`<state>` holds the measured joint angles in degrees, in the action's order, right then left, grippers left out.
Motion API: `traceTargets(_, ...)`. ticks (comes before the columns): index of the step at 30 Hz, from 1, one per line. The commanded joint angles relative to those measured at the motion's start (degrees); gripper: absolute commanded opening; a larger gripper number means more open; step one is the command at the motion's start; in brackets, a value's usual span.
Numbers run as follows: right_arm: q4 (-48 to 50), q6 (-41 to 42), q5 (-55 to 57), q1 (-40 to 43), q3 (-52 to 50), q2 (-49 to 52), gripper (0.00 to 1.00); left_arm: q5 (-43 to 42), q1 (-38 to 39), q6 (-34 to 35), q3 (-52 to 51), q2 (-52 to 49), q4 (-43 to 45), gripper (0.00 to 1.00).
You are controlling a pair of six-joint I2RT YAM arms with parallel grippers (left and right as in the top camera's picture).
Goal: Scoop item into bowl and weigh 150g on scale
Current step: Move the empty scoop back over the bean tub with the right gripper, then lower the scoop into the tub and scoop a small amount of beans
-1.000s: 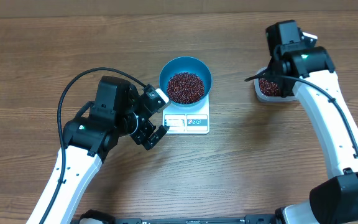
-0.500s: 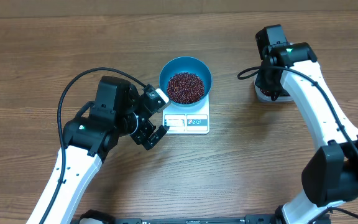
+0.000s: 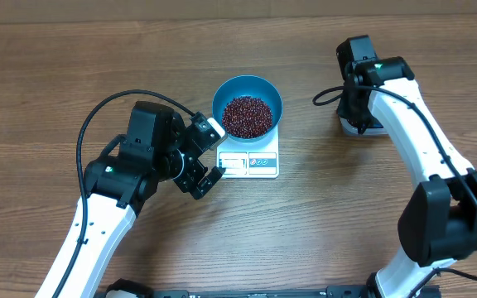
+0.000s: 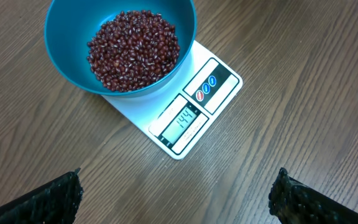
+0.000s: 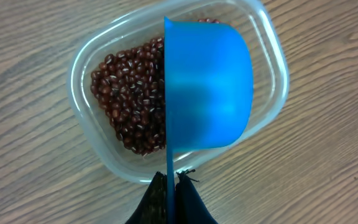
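Overshooting looms: beans [image 4: 134, 50] in the bowl [image 4: 67, 31] on the scale [image 4: 222, 93] seem just under target, so heaping the scoop [image 5: 207, 87], pinched in the right tool [image 5: 166, 182] over the tub [image 5: 271, 59], would overfill; left tool [image 4: 178, 198] spread.

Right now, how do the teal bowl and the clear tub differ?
The bowl is round and opaque teal; the tub is a clear rounded rectangle. The bowl sits on the scale; the tub sits on the table. Both hold red-brown beans.
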<state>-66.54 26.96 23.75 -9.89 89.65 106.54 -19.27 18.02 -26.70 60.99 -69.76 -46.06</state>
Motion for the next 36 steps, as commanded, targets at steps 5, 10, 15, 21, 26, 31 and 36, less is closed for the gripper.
traceTargets(5,1.3,0.0,0.0,-0.1,-0.5,1.1,0.04,0.2,0.3,1.0,-0.5,0.1,0.0,1.00)
traceTargets(10,1.9,-0.7,-3.8,-0.1,-0.6,1.1,0.04,0.2,0.3,1.0,-0.5,0.1,0.0,0.99)
traceTargets(15,3.0,-2.0,-8.0,-0.1,-0.6,1.1,0.04,0.2,0.3,1.0,-0.5,0.1,0.0,0.99)
traceTargets(21,3.0,-3.2,-9.9,-0.1,-0.5,1.1,0.04,0.2,0.3,1.0,-0.5,0.1,0.0,0.99)
traceTargets(26,3.0,-1.7,-9.7,0.5,-0.5,1.1,0.04,0.2,0.3,1.0,-0.5,0.1,0.0,0.99)
traceTargets(31,2.6,-0.1,-9.7,1.8,-0.5,1.0,0.04,0.2,0.3,1.0,-0.5,0.1,0.0,1.00)
traceTargets(36,1.5,1.6,-9.9,2.7,0.1,0.5,0.04,0.2,0.3,1.0,-0.5,0.1,0.0,1.00)
